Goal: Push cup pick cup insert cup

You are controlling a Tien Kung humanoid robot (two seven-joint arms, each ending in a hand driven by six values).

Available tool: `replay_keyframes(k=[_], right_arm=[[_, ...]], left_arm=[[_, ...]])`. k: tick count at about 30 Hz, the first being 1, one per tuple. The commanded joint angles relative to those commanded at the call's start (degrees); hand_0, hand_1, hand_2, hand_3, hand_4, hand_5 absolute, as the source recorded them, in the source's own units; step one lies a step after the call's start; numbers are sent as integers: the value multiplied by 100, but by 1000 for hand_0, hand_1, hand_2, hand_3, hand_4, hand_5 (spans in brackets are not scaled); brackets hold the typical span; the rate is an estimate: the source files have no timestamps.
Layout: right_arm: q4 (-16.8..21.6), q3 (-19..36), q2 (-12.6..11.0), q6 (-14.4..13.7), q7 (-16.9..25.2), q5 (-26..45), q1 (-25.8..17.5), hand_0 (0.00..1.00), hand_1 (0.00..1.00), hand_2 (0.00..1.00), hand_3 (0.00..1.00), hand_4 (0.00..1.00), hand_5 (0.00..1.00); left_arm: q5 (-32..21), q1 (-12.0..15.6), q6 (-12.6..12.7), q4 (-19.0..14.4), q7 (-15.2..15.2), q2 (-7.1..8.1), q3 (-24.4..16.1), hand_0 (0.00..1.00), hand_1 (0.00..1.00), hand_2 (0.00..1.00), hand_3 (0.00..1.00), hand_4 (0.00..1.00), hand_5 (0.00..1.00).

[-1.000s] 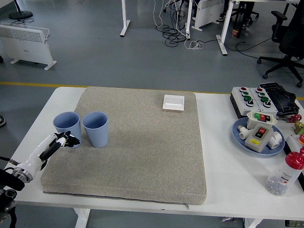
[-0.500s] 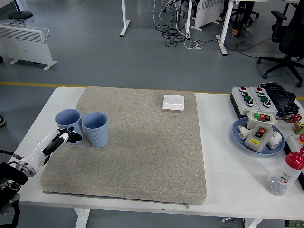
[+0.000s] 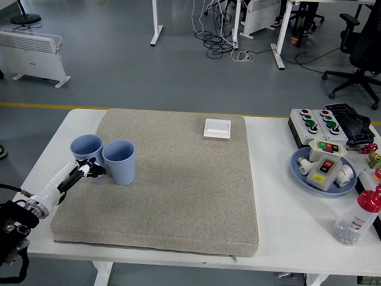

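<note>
Grey fabric mat (image 3: 178, 179) on white table (image 3: 286, 220): two upright light-blue plastic cups (image 3: 87, 149) (image 3: 119, 161) touching; left hand (image 3: 83, 171), fingers bunched, empty, against left cup's base.

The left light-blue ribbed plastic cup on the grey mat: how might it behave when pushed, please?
The left light-blue ribbed cup looks empty and thin-walled, so probably light. The fabric grey mat may grip its base, tipping rather than sliding. It nearly touches the second blue cup, likely nudging it.

What I can't make out from up here

My left hand (image 3: 85, 171) covers the lower front of the left blue cup (image 3: 87, 152), and its fingers are too small to tell grip from touch. My arm is cut off at the bottom-left corner. The bottle (image 3: 357, 218) label is unreadable.
</note>
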Motion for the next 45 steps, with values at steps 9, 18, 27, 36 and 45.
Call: replay_keyframes(k=[9,18,27,36,45], right_arm=[[0,-13,6,-1,-6,-2,-21,775,715,719,619,284,559],[0,-18,10,2,-14,-27,-41,775,715,720,619,284,559],[0,-59,17,10,-19,-17,-46,774,715,719,619,284,558],[0,-86,17,11,-11,22,-2,775,716,719,619,284,559],[0,-94,13,11,-1,53,5,774,716,719,620,284,558]], left_arm=[[-97,-225,-13,299,-78,-60,160,800,700,604,508,518,998],[-224,-369,-51,554,-137,-130,305,800,700,604,508,516,998],[-304,-534,-90,793,-202,-208,387,811,704,605,508,512,998],[-330,-726,-107,931,-210,-249,470,814,709,606,508,511,998],[-285,-626,-121,874,-154,-161,365,807,707,607,509,503,998]])
